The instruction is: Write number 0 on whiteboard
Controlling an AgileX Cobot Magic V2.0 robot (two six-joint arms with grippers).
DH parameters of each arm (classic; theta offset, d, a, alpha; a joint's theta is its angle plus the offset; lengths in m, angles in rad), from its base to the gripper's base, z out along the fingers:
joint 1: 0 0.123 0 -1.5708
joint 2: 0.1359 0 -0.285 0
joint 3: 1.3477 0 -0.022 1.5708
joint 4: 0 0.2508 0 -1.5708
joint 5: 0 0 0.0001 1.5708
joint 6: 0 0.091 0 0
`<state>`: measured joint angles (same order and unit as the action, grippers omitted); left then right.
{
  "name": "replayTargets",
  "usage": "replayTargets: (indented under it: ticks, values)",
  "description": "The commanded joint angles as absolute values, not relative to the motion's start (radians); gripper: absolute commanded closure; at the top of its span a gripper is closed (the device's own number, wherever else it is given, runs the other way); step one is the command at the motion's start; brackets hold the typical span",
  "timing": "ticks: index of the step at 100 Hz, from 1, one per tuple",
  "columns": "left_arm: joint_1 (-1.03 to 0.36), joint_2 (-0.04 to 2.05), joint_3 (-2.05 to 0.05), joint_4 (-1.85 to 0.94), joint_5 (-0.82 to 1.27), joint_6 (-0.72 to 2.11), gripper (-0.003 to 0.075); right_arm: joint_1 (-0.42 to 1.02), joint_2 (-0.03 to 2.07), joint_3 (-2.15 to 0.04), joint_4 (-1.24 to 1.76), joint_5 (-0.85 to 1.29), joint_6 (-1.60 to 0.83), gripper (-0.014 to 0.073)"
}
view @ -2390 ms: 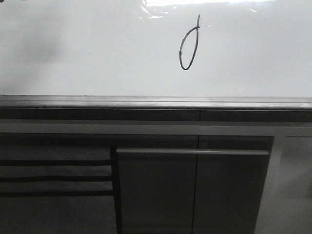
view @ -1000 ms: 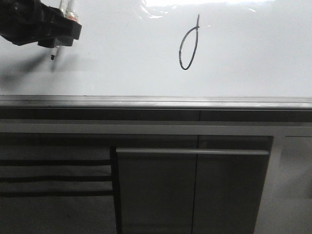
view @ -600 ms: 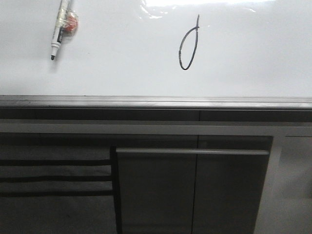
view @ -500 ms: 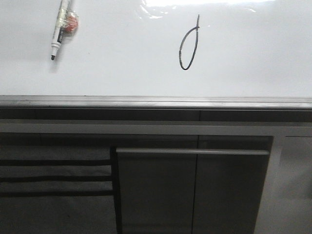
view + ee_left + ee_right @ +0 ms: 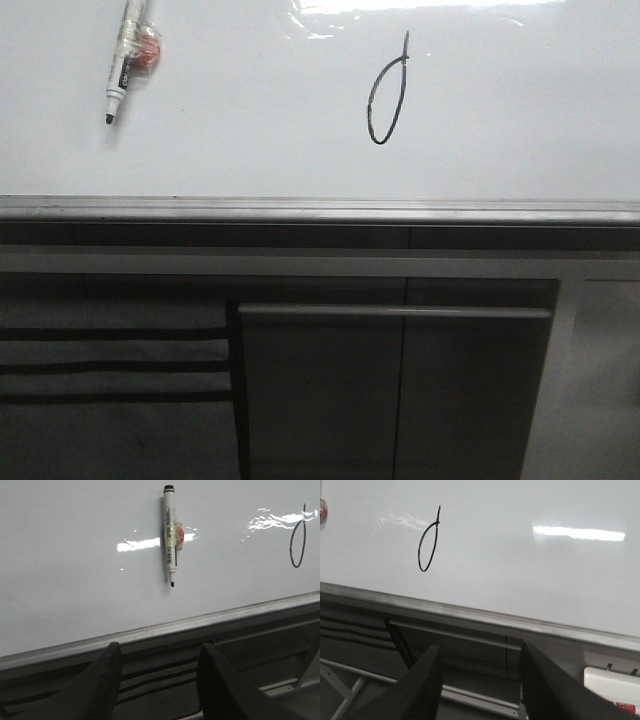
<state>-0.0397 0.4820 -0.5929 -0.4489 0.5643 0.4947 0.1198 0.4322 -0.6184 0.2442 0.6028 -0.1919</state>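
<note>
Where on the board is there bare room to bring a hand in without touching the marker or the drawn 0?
The widest bare stretch of the whiteboard lies between the marker and the number 0. Right of the 0 is also blank, out to the frame edge. The strip under both, above the grey lower edge, is free. Tightest is the upper left corner around the marker.

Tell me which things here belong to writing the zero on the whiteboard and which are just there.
Part of the job:
- the whiteboard
- the number 0, already drawn on it
- the marker pen, stuck on the board, uncapped tip down
- the left gripper and right gripper, fingers apart, holding nothing

Just there:
- the dark cabinet fronts below the board
- the white box at the right
</note>
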Motion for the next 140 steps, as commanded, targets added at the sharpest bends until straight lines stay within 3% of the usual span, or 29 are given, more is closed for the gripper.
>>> replayTargets:
  ticks: [1,14,24,42,52,86,98,112,140]
  values:
    - [-0.036,0.441,-0.563,-0.498,0.42,0.483,0.041,0.115,0.393,-0.594,0.244,0.449,-0.19,0.0281]
    - [-0.036,0.417,-0.521,-0.501,0.357,0.483,0.0444,0.115,0.374,-0.55,0.234,0.41,-0.199,0.0281]
    - [-0.036,0.42,-0.519,-0.501,0.357,0.483,0.0526,0.115,0.376,-0.539,0.232,0.413,-0.199,0.0307]
    - [-0.036,0.42,-0.519,-0.501,0.353,0.483,0.0742,0.115,0.376,-0.539,0.23,0.417,-0.199,0.0554]
    - [-0.036,0.42,-0.519,-0.506,0.358,0.483,0.074,0.115,0.376,-0.539,0.223,0.417,-0.199,0.0665]
    - [-0.036,0.42,-0.519,-0.515,0.379,0.483,0.0741,0.115,0.376,-0.537,0.223,0.503,-0.197,0.0666]
    - [-0.097,0.42,-0.518,-0.516,0.377,0.483,0.074,0.115,0.376,-0.537,0.223,0.503,-0.197,0.0666]
    - [-0.162,0.321,-0.45,-0.51,0.323,0.485,0.0741,0.115,0.376,-0.537,0.223,0.503,-0.197,0.0666]
    - [-0.136,-0.006,-0.158,-0.474,0.075,0.485,0.0741,0.115,0.376,-0.537,0.223,0.503,-0.197,0.0666]
